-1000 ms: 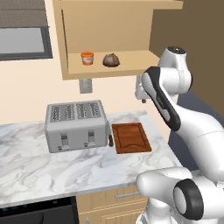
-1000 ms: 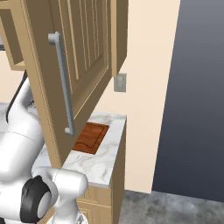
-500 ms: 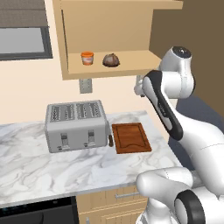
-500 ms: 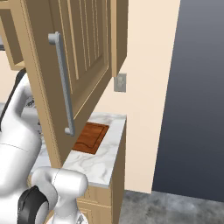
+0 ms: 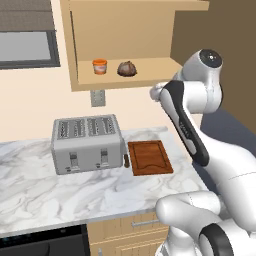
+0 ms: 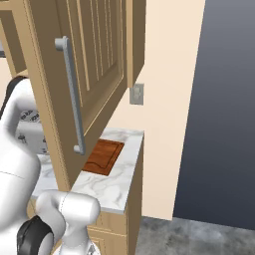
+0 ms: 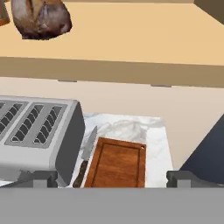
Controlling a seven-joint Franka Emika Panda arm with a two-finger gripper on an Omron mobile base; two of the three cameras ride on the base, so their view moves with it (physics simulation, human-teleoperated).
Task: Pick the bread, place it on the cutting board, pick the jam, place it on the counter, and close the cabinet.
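The bread, a lumpy brown loaf, sits on the shelf of the open cabinet, with the orange jam jar to its left. In the hand view the bread lies at the upper left, far above my gripper. The gripper is open and empty, its fingertips wide apart. Seen from the left base, my gripper hangs just right of and below the shelf's front edge. The reddish-brown cutting board lies flat on the marble counter, bare. The cabinet door stands swung out.
A silver four-slot toaster stands left of the board, with a knife lying between them. A wall outlet sits under the cabinet. The door's long bar handle juts toward the base. The counter ends just right of the board.
My hand has risen a little toward the shelf's front edge, and the jaws have spread slightly wider. The bread, the jam and the board have not moved.
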